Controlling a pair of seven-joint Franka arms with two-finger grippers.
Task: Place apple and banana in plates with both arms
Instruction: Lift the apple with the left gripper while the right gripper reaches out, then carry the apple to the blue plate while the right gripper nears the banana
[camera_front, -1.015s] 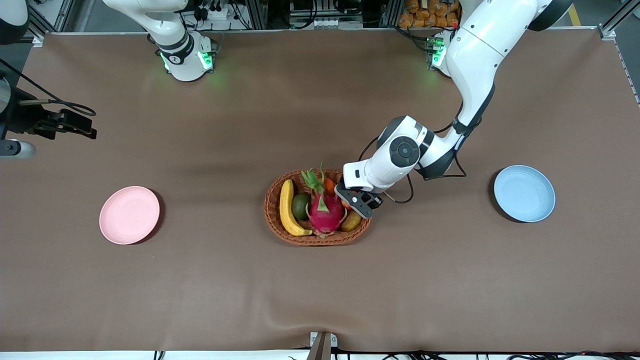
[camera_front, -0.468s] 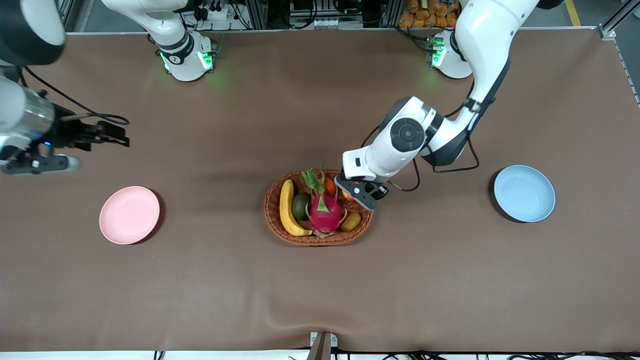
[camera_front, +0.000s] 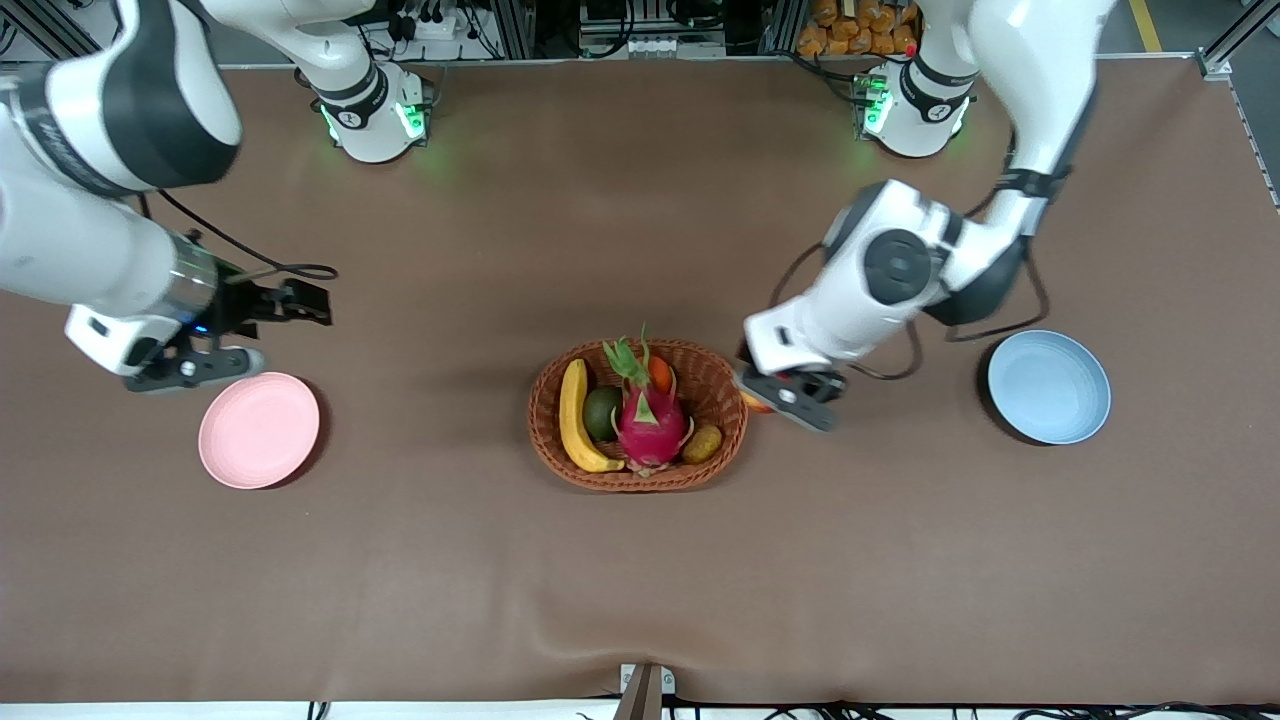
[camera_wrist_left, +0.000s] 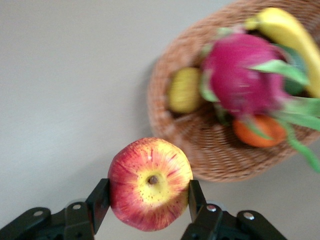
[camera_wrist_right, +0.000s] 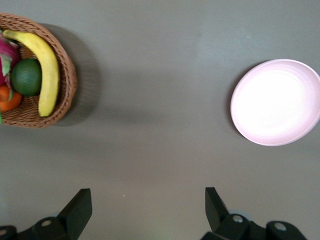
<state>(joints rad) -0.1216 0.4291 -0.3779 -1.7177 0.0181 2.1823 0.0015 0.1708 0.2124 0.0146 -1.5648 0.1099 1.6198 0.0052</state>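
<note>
My left gripper (camera_front: 772, 398) is shut on the red and yellow apple (camera_front: 756, 404) and holds it in the air just past the wicker basket's rim, toward the left arm's end of the table. In the left wrist view the apple (camera_wrist_left: 150, 182) sits between both fingers (camera_wrist_left: 100, 200). The banana (camera_front: 573, 415) lies in the basket (camera_front: 545, 440), and also shows in the right wrist view (camera_wrist_right: 45, 65). My right gripper (camera_front: 308, 303) is open and empty over bare table above the pink plate (camera_front: 258, 430). The blue plate (camera_front: 1048, 386) is empty.
The basket also holds a pink dragon fruit (camera_front: 650, 420), a dark green fruit (camera_front: 600, 412), a small orange fruit (camera_front: 659, 373) and a brown-green fruit (camera_front: 703, 442). The pink plate (camera_wrist_right: 276, 102) is empty. Brown cloth covers the table.
My left gripper has lifted the apple out of the basket and carried it toward the blue plate. My right arm has swung in from the table's end toward the basket.
</note>
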